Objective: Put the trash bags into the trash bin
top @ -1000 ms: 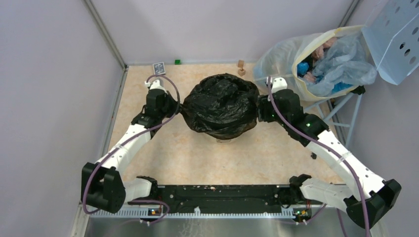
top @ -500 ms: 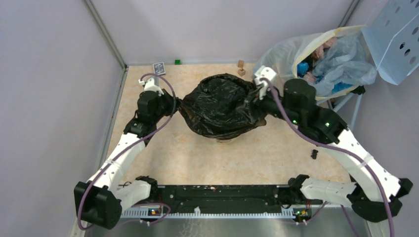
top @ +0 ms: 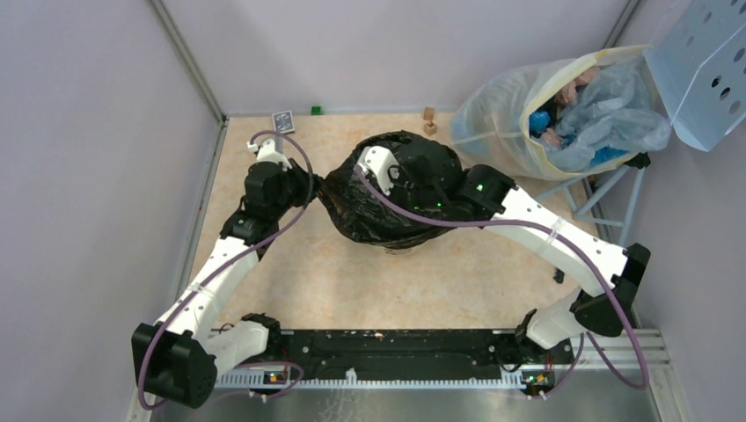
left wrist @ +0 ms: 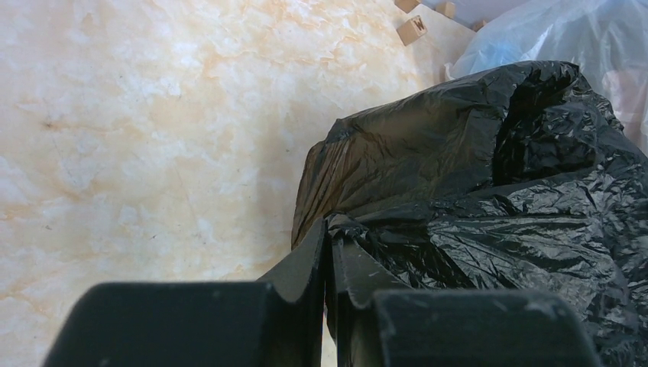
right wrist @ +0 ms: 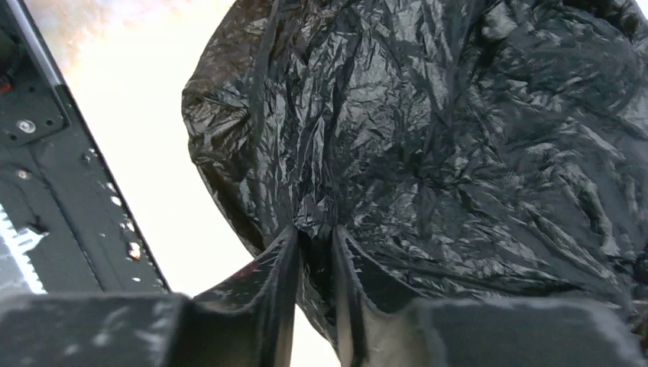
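Black bag (top: 400,198) is draped over the trash bin; left jaws pinch its left edge, right jaws clamp a fold from above.

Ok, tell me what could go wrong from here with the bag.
1. The left gripper and the right gripper each pinch only a small fold of the thin trash bag. If they pull against each other, the film may tear or slip out.
2. The trash bin is almost hidden under the film, so a tug could tip it unseen.
3. The right arm's cable runs above the bag and might snag.
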